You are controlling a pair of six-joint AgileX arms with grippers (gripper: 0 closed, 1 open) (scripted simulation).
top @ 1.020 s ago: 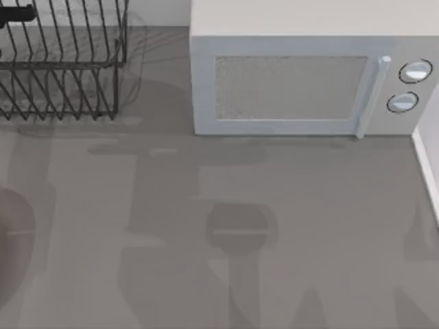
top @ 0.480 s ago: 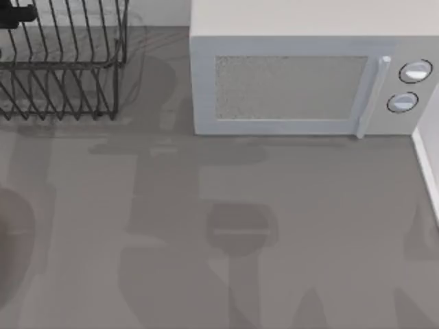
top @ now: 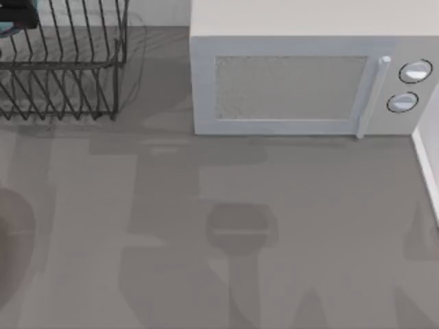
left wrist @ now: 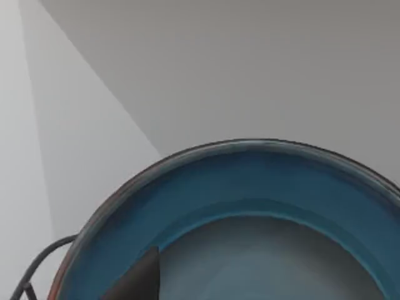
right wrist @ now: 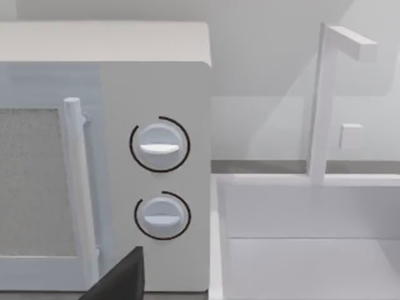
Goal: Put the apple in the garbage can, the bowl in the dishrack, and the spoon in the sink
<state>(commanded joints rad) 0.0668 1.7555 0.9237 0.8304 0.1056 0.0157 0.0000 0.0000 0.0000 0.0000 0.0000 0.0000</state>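
The bowl (left wrist: 250, 212) sits right up against the left wrist camera, its blue inside and thin brown rim arching across that view, with a dark fingertip (left wrist: 140, 278) resting against the inner wall. From above, a sliver of teal shows at the far left corner, over the rack (top: 65, 62), under a dark bit of the left gripper (top: 17, 15). By my reading the left gripper is clamped on the bowl's rim and carrying it over the rack; a curl of black wire (left wrist: 37, 269) shows just beside the bowl in the wrist view.

The step in hand looks like seating the bowl in the rack. To do it well, I would bring it down between two dividers rather than on top of a wire, keep it tilted to match their slant, and open only once the rim rests on the wires, lest it tip or roll off.

The right arm looks parked, facing the microwave (right wrist: 103, 156) knobs and the sink (right wrist: 306, 250) beside it; whether its gripper is wide or narrow I cannot tell.
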